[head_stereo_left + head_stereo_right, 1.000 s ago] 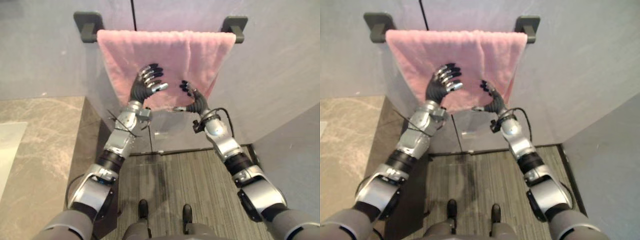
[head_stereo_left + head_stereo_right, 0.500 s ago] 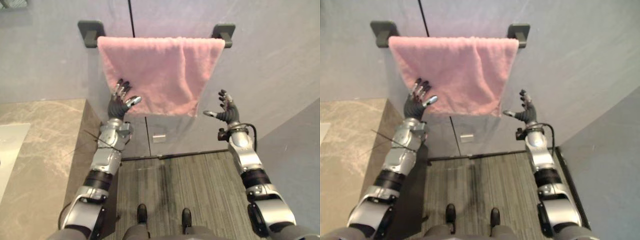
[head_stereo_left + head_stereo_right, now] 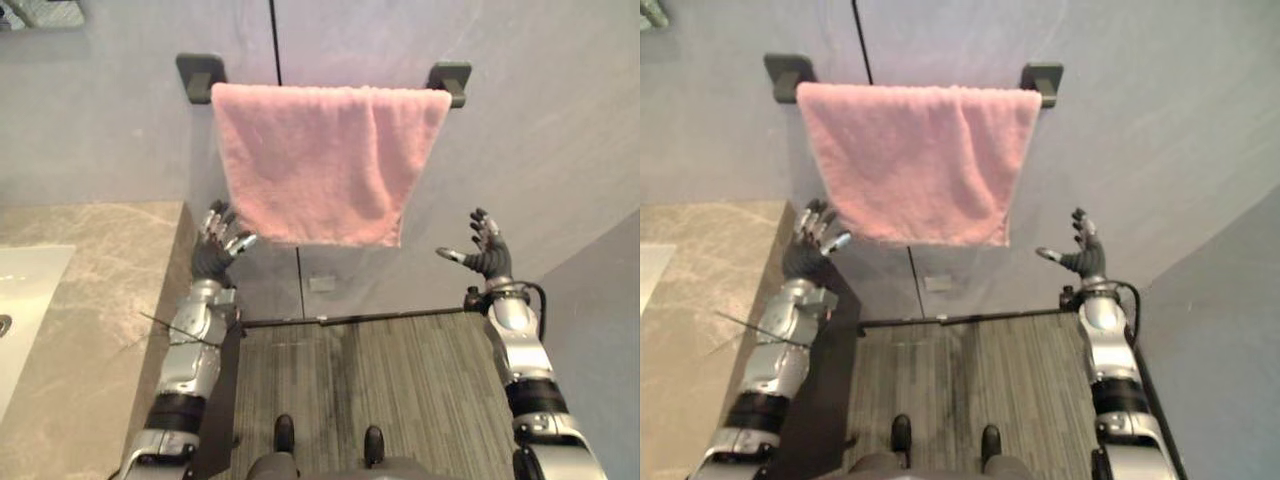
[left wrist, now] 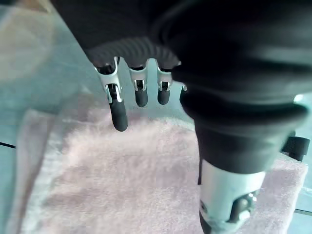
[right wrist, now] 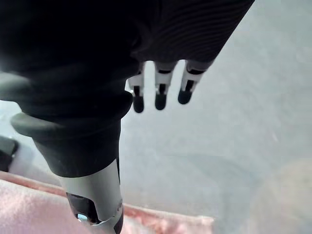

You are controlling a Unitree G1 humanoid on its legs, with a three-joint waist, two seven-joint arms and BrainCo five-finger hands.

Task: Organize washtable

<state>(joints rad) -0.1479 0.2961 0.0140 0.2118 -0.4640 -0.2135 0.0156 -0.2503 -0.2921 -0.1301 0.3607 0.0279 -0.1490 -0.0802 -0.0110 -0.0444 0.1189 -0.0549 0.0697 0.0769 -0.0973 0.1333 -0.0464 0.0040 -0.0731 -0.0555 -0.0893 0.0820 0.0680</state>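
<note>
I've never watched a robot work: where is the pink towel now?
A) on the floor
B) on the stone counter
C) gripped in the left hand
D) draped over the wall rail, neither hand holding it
D: the towel hangs over the rail, and the left hand and right hand are open, clear of it.

Silver-grey arms (image 3: 188, 350), dark ribbed covers (image 4: 234, 73), possibly rubber-tipped fingers (image 4: 118, 116)

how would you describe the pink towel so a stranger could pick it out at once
Look at the grey wall straight ahead. Two dark brackets are mounted high on it, and the pink towel hangs draped between them. It is the only soft, pink thing against hard grey surfaces; the open left hand and right hand flank its lower edge.
</note>
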